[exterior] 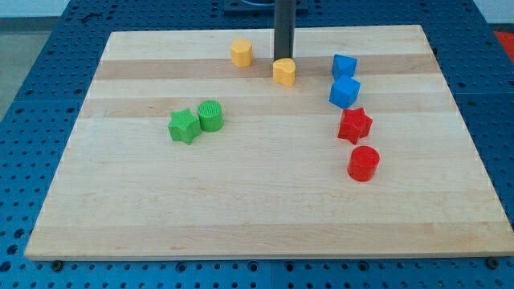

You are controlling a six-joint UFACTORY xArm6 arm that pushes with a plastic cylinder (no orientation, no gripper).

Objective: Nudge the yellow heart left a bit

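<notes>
The yellow heart (283, 72) sits near the view's top centre of the wooden board (257, 209). My tip (283, 59) stands right behind the heart, at its top edge in the view. It looks to be touching the heart or very close to it. The rod rises straight up out of the view. A second yellow block (241, 53), roughly hexagonal, lies a short way to the heart's left and slightly higher in the view.
Two blue blocks (344, 66) (344, 92) lie right of the heart. Below them are a red star (354, 125) and a red cylinder (363, 163). A green star (184, 126) and a green cylinder (210, 116) touch each other at the view's left centre.
</notes>
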